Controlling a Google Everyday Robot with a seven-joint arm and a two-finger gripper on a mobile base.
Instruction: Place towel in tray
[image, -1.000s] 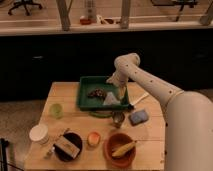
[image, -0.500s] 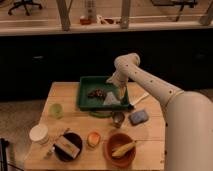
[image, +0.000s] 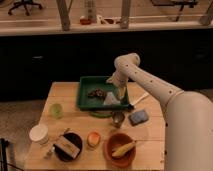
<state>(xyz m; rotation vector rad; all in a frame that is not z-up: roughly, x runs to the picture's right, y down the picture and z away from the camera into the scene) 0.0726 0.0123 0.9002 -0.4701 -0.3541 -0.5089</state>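
A green tray (image: 86, 98) sits at the back middle of the wooden table (image: 75, 122). A pale grey towel (image: 111, 99) lies bunched in the tray's right half, its top reaching up to my gripper. My gripper (image: 120, 91) is at the end of the white arm, just above the tray's right side and right over the towel. I cannot tell whether it still touches the towel. A small dark object (image: 95, 93) lies in the middle of the tray.
In front of the tray are a metal cup (image: 118, 119), a blue sponge (image: 138, 117) and a brown bowl with a banana (image: 121, 148). A green cup (image: 56, 110), white container (image: 39, 133), dark bowl (image: 67, 146) and orange fruit (image: 93, 138) stand left.
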